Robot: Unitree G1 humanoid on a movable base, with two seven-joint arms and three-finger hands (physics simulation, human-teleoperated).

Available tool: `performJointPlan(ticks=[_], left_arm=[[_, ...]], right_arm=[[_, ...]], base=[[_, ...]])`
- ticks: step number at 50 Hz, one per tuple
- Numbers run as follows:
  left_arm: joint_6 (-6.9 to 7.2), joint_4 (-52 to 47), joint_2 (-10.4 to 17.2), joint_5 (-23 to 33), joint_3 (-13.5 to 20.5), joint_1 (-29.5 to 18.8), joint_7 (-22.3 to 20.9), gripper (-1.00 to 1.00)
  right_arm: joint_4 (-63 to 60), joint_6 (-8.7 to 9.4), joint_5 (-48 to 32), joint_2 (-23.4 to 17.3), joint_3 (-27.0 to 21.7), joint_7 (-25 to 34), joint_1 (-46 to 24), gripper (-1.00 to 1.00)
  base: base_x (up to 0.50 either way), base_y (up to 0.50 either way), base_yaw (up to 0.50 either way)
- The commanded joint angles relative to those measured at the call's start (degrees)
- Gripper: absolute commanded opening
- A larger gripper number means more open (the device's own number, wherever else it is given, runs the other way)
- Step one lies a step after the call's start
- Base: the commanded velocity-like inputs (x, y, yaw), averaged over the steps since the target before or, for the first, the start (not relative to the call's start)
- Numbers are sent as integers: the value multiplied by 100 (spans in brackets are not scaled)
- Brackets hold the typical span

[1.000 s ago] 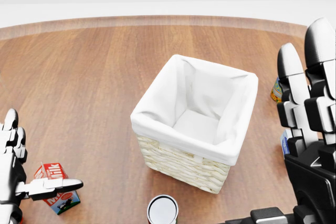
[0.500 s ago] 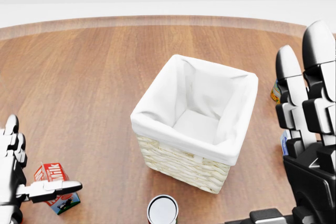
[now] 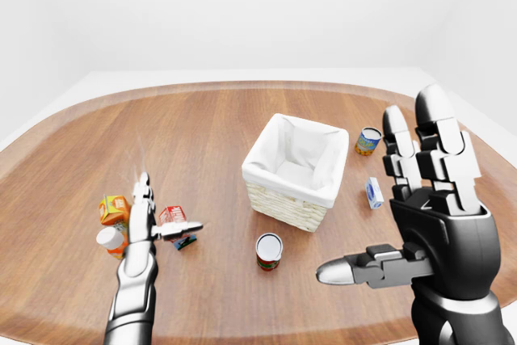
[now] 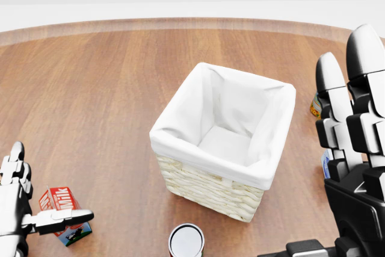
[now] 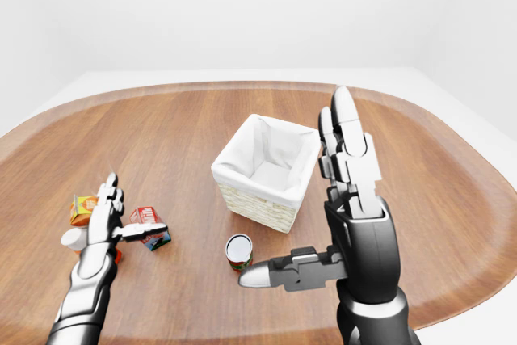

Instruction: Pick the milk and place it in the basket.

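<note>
Left-eye view: milk (image 3: 174, 217) upright on bench (image 3: 202, 127), ~8 o'clock of basket (image 3: 295, 169), apart | left robot hand (image 3: 149, 228) fingers spread, thumb across carton, no grip yet, prob lining up | right robot hand (image 3: 404, 224) wide, empty, parked clear.

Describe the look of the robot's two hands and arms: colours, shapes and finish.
The right robot hand has a glossy black palm block and thick, segmented fingers in black and silver-grey with rounded tips. The left robot hand looks much slimmer, with silver-grey fingers on a slim metallic grey forearm. No cables, sleeves or markings show.
</note>
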Motion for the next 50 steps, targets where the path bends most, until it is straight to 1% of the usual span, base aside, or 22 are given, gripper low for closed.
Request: performJointPlan(ticks=[1, 9, 15, 34, 43, 45, 46, 48, 50], left_arm=[[0, 480, 87, -57, -26, -162, 71, 100], [0, 1143, 194, -107, -52, -382, 151, 100], [0, 1342, 234, -161, -94, -441, 177, 100], [0, 2614, 422, -313, -184, -870, 281, 100], [0, 3442, 526, -415, -234, -1168, 305, 100], [0, 3437, 514, -662, -218, -1168, 35, 100], [0, 3398, 524, -642, -233, -1157, 74, 100], [0, 3319, 507, -816, -214, -1138, -111, 100], [0, 3455, 537, -763, -209, -1203, -1, 100]], right_arm=[[0, 0, 16, -5, -12, -3, -12, 100], [0, 0, 15, -6, -14, -1, -17, 100], [0, 0, 16, -5, -29, 2, -28, 100], [0, 0, 23, -2, -23, 1, 5, 100], [0, 0, 17, -3, -6, -4, 12, 100], [0, 0, 18, -5, -2, -4, 19, 100], [0, 0, 15, -5, -3, -7, 10, 100], [0, 0, 15, -6, 2, -9, 4, 100], [0, 0, 8, -8, 16, -10, 11, 100]], base=[[0, 0, 0], [0, 0, 0], [0, 0, 0], [0, 0, 0], [0, 0, 0], [0, 0, 0], [0, 0, 0], [0, 0, 0], [0, 0, 0]])
